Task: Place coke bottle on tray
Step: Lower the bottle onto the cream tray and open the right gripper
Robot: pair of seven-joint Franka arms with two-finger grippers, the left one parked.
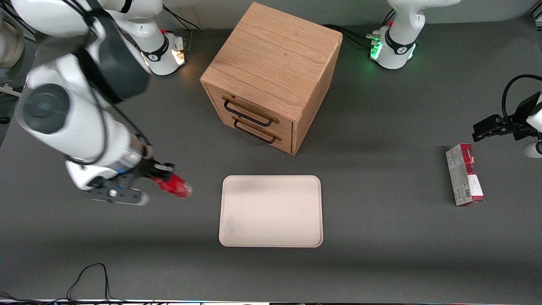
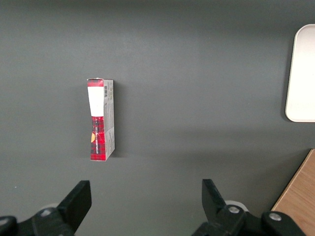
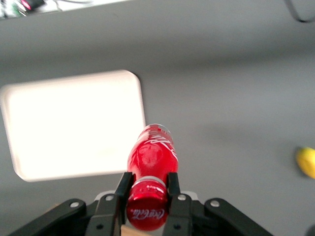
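The right arm's gripper (image 1: 163, 178) hangs above the grey table (image 1: 381, 169), beside the tray (image 1: 271, 211) toward the working arm's end, its 2 fingers (image 3: 173, 183) clamped on the neck of the coke bottle (image 3: 151, 156) just below the red cap (image 3: 146, 214). The bottle is held off the table, upright, its base pointing down, and the tray lies in front of the wooden 2-drawer cabinet (image 1: 271, 76). A red-and-grey carton (image 1: 464, 174) lies toward the parked arm's end, and a small yellow lump (image 3: 306, 161) shows on the table in the right wrist view.
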